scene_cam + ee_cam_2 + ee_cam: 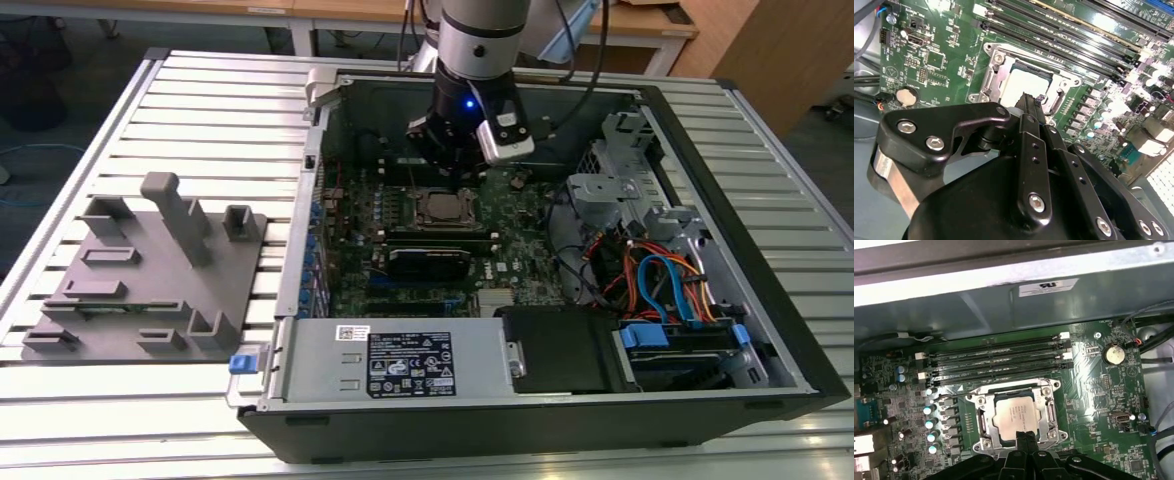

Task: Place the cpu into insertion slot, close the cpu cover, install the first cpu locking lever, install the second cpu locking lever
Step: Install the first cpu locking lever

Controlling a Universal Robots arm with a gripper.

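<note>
Table (200, 90): ribbed aluminium slats, pale and matte. It carries everything else.
Computer case (534, 430): black steel box lying on its side with the panel off, so the board faces up for reach from above.
Arm (478, 40): silver and black tube, coming down into the case from 12 o'clock on the exterior view's dial.
Parts stand (134, 300): grey moulded plate with upright posts and pockets, at 9 o'clock from the case and close beside it.
Power supply (387, 360): grey sheet-metal box with a printed label, at 6 o'clock from the board.
Board (1094, 405): green, glossy, studded with small parts. Long black slots (999, 357) run beside the socket.
Socket (980, 442): square, with a bright metal rim, set in the board.
Cover (1044, 412): thin silver frame. It looks to lie flat around the chip. Whether the levers are latched I cannot tell.
Chip (1014, 412): flat square with a dull silver top, seated in the socket and showing through the cover's window.
Gripper (1026, 439): black metal links with bolt heads. In the exterior view it sits just at 12 o'clock from the chip.
Jaws: clenched, tips pressed together with nothing between them, poised at the socket's edge. I read that as a pushing stance, not a grasp.
Second wrist view: gripper (1029, 102) tips over the chip (1019, 85).
</note>
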